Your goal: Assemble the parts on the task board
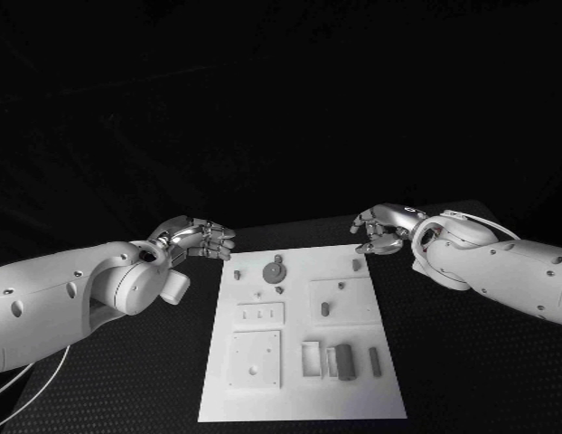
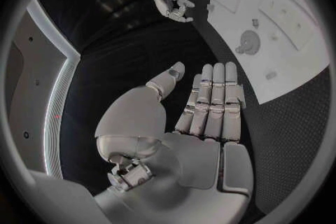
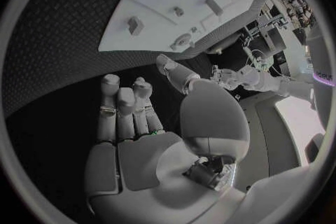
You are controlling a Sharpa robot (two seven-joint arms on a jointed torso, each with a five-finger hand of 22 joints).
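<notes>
The white task board (image 1: pixel 301 402) lies in the middle of the table. Near its far end sits a round grey part (image 1: pixel 274 270), with a small part (image 1: pixel 358 265) to its left. Two dark grey bars (image 1: pixel 343 360) lie near the board's near right corner. My left hand (image 1: pixel 197 238) hovers over the black table just off the board's far left corner, its fingers (image 2: pixel 210 103) straight and holding nothing. My right hand (image 1: pixel 383 228) hangs off the far right corner, its fingers (image 3: pixel 122 106) loosely bent and empty. The round part (image 2: pixel 247 43) (image 3: pixel 183 41) shows in both wrist views.
Square and rectangular recessed plates (image 1: pixel 255 357) take up the board's left and middle. A white cable (image 1: pixel 21 398) runs under my left arm. Black textured table (image 1: pixel 490 380) surrounds the board on both sides.
</notes>
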